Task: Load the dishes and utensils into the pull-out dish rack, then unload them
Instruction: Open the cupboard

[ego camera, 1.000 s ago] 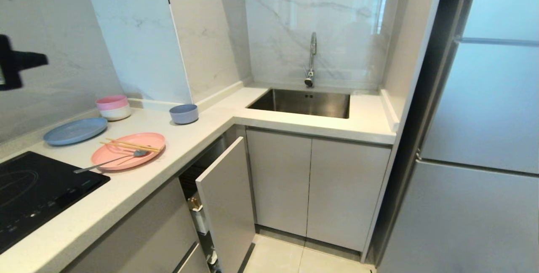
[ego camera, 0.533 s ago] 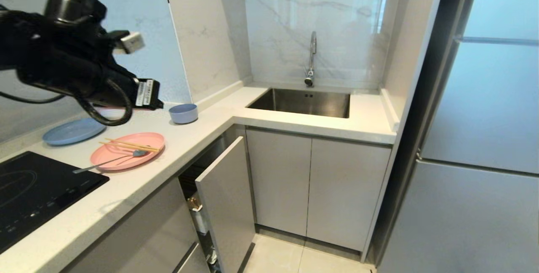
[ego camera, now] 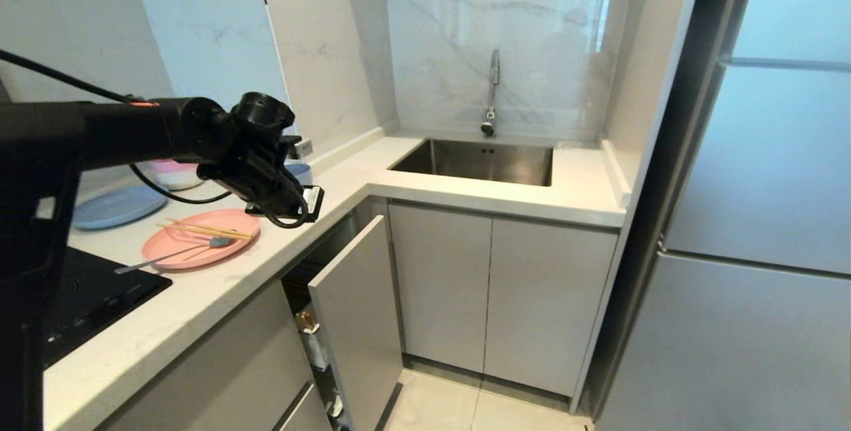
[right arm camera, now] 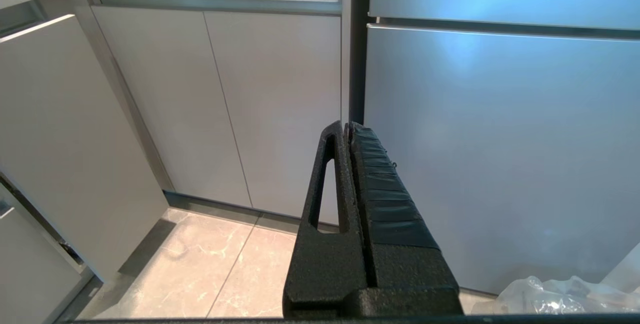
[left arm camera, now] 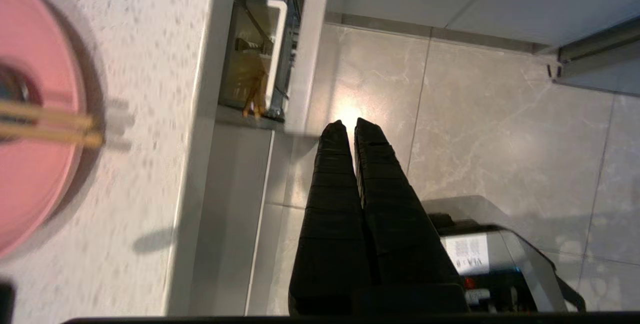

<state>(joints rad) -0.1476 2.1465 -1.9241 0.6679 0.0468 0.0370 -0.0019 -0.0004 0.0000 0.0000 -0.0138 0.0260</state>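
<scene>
Two grippers: I see both with fingers pressed together, neither holding anything.
Left gripper (left arm camera: 348, 126): in the left wrist view its tips hang over the floor tiles, just off the counter edge; in the head view I see that arm reaching in from the left to the middle-left of the frame, above the counter corner.
Right gripper (right arm camera: 346, 126): I see it only in its own wrist view, low, pointed at the seam between the cabinets and the fridge (right arm camera: 500, 139).
One pink plate (ego camera: 203, 237): lower left of the head view, flat on the counter (ego camera: 219, 285).
Two chopsticks (ego camera: 206, 228): a pair lying across the plate.
One fork (ego camera: 174, 254): head on the plate, handle running off its rim toward the cooktop (ego camera: 86, 298).
One periwinkle bowl (ego camera: 300, 171): mostly hidden behind the left wrist; I see just a sliver.
One pull-out dish rack (ego camera: 356, 314): lower centre, partly drawn out under the counter; one white utensil cup (left arm camera: 260, 59) shows inside.
Other dishes: one blue plate (ego camera: 116, 206), one pink-and-white bowl stack (ego camera: 174, 175).
One sink (ego camera: 479, 161): upper centre, with one faucet (ego camera: 492, 92).
</scene>
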